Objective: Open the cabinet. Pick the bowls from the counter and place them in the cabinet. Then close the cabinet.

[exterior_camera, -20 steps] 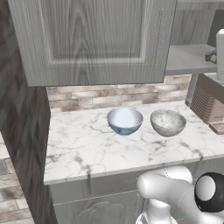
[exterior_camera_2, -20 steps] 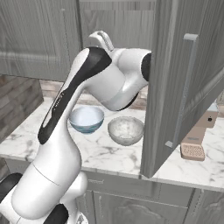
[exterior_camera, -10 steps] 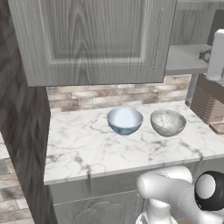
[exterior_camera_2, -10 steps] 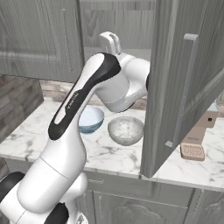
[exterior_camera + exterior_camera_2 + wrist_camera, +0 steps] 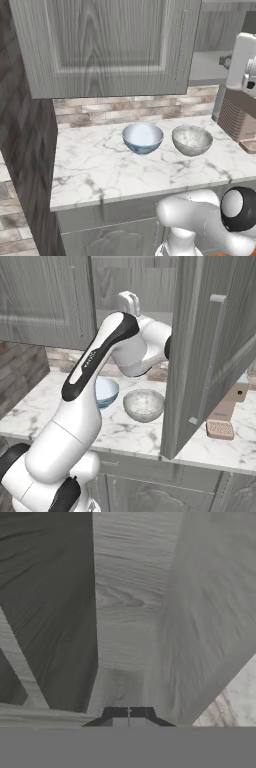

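The cabinet (image 5: 45,301) hangs above the counter (image 5: 95,165); its left door is closed and its right door (image 5: 200,356) stands swung open toward me, showing the grey shelf (image 5: 207,67). Two bowls sit side by side on the marble: the light blue one (image 5: 143,137) (image 5: 106,391) on the left, the speckled stone one (image 5: 192,140) (image 5: 144,404) on the right. My arm reaches up into the opening, its hand behind the open door. In the hand view my gripper (image 5: 128,713) is shut on nothing and faces wood-grain panels, with a corner of marble (image 5: 235,699) below.
A brown ribbed coffee machine (image 5: 239,120) (image 5: 222,421) stands on the counter to the right of the bowls. A brick backsplash (image 5: 125,107) runs behind them. A dark wall (image 5: 20,150) bounds the counter's left end. Base cabinet fronts (image 5: 150,491) lie below the counter edge.
The arm has swung to the right, carrying the hand further into the opening behind the open door. Both bowls and the open door stay where they were.
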Robot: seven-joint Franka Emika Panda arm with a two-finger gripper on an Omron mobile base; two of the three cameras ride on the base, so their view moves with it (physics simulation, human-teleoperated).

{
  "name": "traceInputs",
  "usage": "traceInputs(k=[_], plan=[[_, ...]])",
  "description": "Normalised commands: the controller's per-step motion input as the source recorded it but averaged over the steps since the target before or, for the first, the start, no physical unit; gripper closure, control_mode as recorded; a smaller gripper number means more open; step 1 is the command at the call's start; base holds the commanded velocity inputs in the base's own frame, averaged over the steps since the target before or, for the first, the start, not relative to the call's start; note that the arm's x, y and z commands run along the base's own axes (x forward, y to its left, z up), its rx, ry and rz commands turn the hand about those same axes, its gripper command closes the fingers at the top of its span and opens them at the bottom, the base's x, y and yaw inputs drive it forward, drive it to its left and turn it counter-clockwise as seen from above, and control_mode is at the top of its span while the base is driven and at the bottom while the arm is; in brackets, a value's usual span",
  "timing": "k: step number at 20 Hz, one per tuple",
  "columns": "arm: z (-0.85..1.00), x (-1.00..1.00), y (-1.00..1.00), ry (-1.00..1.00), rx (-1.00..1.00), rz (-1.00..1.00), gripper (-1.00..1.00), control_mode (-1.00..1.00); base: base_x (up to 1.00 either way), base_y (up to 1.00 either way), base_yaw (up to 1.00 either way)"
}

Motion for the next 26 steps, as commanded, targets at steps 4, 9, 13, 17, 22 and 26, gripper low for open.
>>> traceInputs(k=[4,9,13,17,22,26], plan=[[0.00,0.33,0.00,0.10,0.00,0.02,1.00,-1.00,0.00,0.00,0.00],[0.00,0.35,0.00,0.18,0.03,0.09,1.00,-1.00,0.00,0.00,0.00],[0.00,0.27,0.00,0.15,0.10,0.17,1.00,-1.00,0.00,0.00,0.00],[-0.02,0.16,0.00,0.04,0.18,0.17,1.00,-1.00,0.00,0.00,0.00],[-0.12,0.18,0.00,0.02,0.22,0.14,1.00,-1.00,0.00,0.00,0.00],[-0.01,0.24,0.05,0.01,0.09,0.04,1.00,-1.00,0.00,0.00,0.00]])
